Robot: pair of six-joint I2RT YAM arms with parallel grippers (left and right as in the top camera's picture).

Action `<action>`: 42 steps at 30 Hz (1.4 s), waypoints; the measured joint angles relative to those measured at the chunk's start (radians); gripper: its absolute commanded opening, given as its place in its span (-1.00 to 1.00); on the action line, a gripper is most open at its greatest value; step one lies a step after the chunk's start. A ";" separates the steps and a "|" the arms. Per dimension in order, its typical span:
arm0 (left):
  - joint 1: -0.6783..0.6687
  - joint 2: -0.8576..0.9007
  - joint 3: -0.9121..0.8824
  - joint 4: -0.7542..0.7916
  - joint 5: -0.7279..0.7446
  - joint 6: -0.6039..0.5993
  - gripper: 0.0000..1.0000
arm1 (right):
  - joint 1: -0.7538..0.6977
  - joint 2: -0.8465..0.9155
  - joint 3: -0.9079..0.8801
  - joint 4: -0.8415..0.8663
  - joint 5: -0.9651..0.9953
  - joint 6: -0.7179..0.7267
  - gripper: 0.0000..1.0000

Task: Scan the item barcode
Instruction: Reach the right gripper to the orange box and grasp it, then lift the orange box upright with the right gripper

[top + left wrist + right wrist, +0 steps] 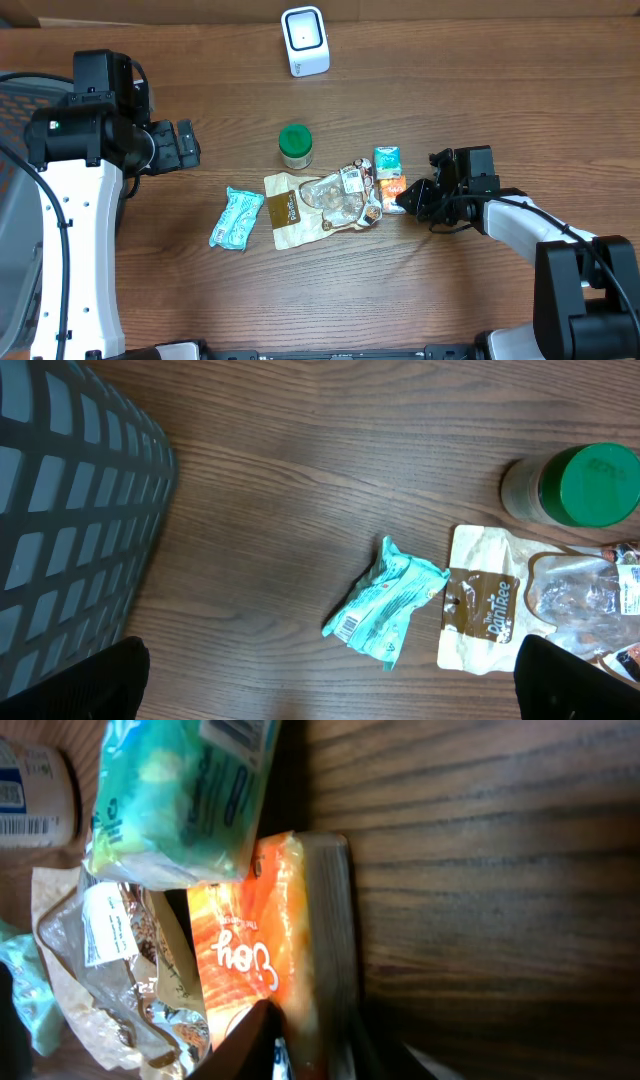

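Note:
A pile of grocery items lies mid-table. My right gripper point(405, 200) reaches it from the right, its jaws closing over the near edge of an orange snack packet point(392, 190). In the right wrist view that orange packet point(245, 930) runs down between my dark fingers point(240, 1045), one on its printed face and one beyond its edge. A white barcode scanner point(305, 40) stands at the far edge of the table. My left gripper point(185, 145) hovers wide open at the left, holding nothing, over bare wood point(330, 690).
A teal packet point(236, 218) lies left of the pile, beside a brown-and-cream pouch point(285, 210) with a clear crinkled window point(345, 195). A green-lidded jar point(295, 145) and a green packet point(386, 160) sit behind. A dark mesh basket point(70, 510) stands at the far left.

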 measured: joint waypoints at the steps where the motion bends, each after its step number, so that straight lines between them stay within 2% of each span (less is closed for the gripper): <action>1: 0.000 0.000 0.000 0.000 0.000 0.000 0.99 | 0.000 0.000 0.000 -0.003 -0.002 0.002 -0.51; 4: 0.000 0.000 0.000 0.000 0.000 0.000 0.99 | 0.001 0.000 0.000 -0.007 -0.008 0.001 -0.49; 5: 0.000 0.000 0.000 0.000 0.000 0.000 0.99 | 0.001 0.000 0.000 -0.007 -0.010 0.002 -0.60; 6: 0.000 0.000 0.000 0.000 0.000 0.000 0.99 | 0.001 0.000 0.000 -0.008 -0.013 0.001 -0.92; 15: 0.000 0.000 0.000 0.000 0.000 0.000 0.99 | -0.016 -0.020 0.000 -0.111 -0.162 -0.031 -0.93; 22: 0.000 0.000 0.000 0.000 0.000 0.000 0.99 | -0.061 -0.204 0.000 -0.209 -0.356 -0.045 -0.93; 26: 0.000 0.000 0.000 0.000 0.000 0.000 0.99 | -0.076 -0.280 0.000 -0.187 -0.509 -0.037 -0.93; 29: 0.000 0.000 0.000 0.000 0.000 0.000 0.99 | -0.092 -0.293 0.001 -0.111 -0.641 0.003 -0.92; 34: 0.000 0.000 0.000 0.000 0.000 0.000 0.99 | -0.103 -0.293 0.002 0.067 -0.816 0.176 -0.93; 42: 0.000 0.000 0.000 -0.001 0.000 0.000 1.00 | -0.105 -0.293 0.004 0.488 -0.911 0.701 -0.93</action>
